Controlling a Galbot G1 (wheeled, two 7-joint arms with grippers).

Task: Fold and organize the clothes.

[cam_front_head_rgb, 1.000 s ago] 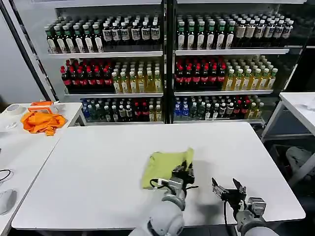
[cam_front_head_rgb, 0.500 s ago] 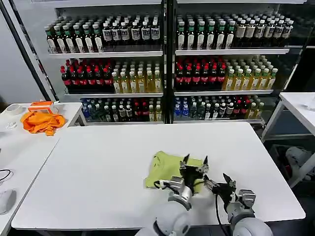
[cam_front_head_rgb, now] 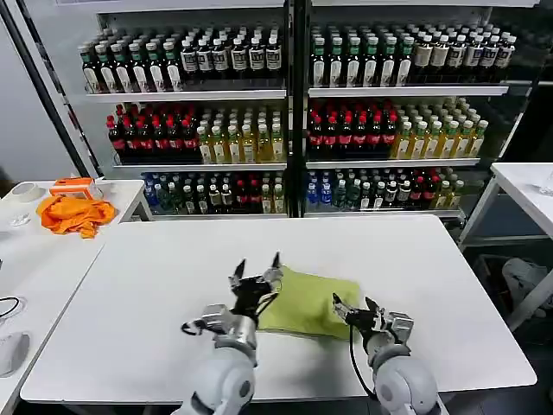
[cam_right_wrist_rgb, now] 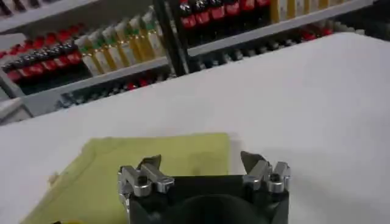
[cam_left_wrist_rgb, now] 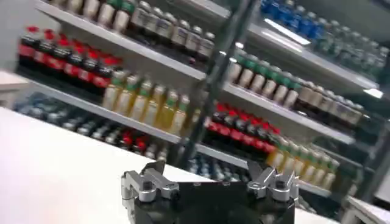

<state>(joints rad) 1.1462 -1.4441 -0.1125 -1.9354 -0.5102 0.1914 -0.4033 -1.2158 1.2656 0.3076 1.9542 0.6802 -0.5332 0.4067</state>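
Now the folded olive-green T-shirt (cam_front_head_rgb: 308,302) lies on the white table (cam_front_head_rgb: 155,285), between the left gripper (cam_front_head_rgb: 256,272) and right gripper (cam_front_head_rgb: 352,309), both spread wide, holding nothing.

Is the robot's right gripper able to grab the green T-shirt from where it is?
Probably yes. The right gripper is open at the folded T-shirt's near right edge, with nothing between them.

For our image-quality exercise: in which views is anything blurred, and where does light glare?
Left wrist view: the bottle shelves are soft and streaked, and bright strips glare along the upper shelf; the left claw is sharper. Right wrist view: the T-shirt and right claw are fairly clear, shelves softer. Head view: mostly crisp.
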